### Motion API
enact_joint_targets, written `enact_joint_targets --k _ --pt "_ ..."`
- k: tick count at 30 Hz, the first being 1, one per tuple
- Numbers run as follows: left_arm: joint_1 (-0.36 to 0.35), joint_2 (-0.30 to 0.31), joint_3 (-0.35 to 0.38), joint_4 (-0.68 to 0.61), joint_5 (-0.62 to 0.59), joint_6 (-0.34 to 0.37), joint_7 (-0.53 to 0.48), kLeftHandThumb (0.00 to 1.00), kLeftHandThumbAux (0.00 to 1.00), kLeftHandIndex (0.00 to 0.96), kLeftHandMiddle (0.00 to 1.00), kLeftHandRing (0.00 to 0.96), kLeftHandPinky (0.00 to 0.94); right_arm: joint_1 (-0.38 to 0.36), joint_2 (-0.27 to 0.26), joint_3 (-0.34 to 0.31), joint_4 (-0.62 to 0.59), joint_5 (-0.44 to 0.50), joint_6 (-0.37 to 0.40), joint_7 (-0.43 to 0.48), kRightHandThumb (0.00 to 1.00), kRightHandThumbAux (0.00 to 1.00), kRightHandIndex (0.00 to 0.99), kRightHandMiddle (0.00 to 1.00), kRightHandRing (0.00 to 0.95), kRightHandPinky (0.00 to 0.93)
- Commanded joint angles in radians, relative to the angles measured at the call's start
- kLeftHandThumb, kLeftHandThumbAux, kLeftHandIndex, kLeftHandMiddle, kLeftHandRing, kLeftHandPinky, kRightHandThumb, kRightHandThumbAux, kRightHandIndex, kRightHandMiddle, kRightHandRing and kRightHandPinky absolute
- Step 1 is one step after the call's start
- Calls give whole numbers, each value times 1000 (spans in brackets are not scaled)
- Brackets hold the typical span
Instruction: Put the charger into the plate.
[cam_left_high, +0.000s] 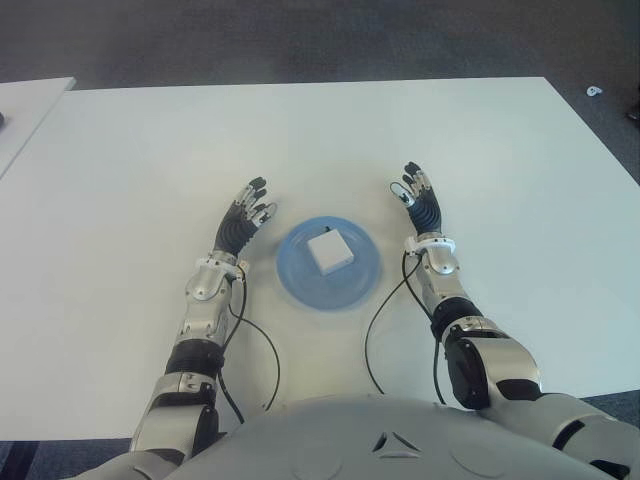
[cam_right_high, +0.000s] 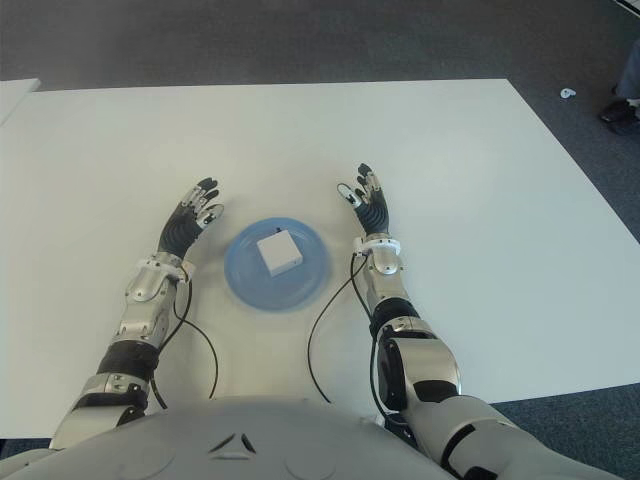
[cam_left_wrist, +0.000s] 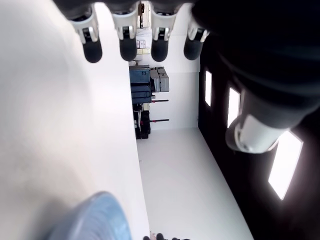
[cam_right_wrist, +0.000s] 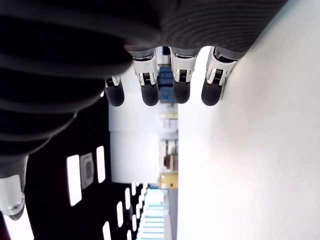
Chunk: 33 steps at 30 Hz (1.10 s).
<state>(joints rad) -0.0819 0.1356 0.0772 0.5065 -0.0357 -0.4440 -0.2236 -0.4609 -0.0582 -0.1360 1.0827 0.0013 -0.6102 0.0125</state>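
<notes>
A white square charger (cam_left_high: 329, 250) lies flat in the middle of the round blue plate (cam_left_high: 300, 278) on the white table (cam_left_high: 300, 140). My left hand (cam_left_high: 246, 217) shows just left of the plate, fingers stretched out and holding nothing. My right hand (cam_left_high: 420, 200) shows just right of the plate, also spread with nothing in it. Both hands are apart from the plate. The left wrist view shows my straight fingertips (cam_left_wrist: 127, 49) and a sliver of the plate's rim (cam_left_wrist: 100, 220). The right wrist view shows only straight fingertips (cam_right_wrist: 150, 92) beside the table surface.
Thin black cables (cam_left_high: 262, 345) run from both forearms back toward my body. A second white table edge (cam_left_high: 25, 110) shows at the far left. Grey carpet (cam_left_high: 320, 40) lies beyond the table, with a small white object (cam_left_high: 594, 91) on it at the far right.
</notes>
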Motion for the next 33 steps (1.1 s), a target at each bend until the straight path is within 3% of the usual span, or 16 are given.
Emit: enact_joint_targets --k 1,14,33 --pt "8 -1 -14 23 44 -27 45 36 538 0 0 0 0 64 4 2 34 6 55 10 29 535 0 0 0 0" --pt "-34 -19 -33 120 117 -82 170 35 480 0 0 0 0 76 5 -2 19 11 72 23 32 535 0 0 0 0" --pt "-51 -26 -51 242 104 -198 173 14 480 0 0 0 0 123 -16 15 -17 -7 58 41 40 547 0 0 0 0"
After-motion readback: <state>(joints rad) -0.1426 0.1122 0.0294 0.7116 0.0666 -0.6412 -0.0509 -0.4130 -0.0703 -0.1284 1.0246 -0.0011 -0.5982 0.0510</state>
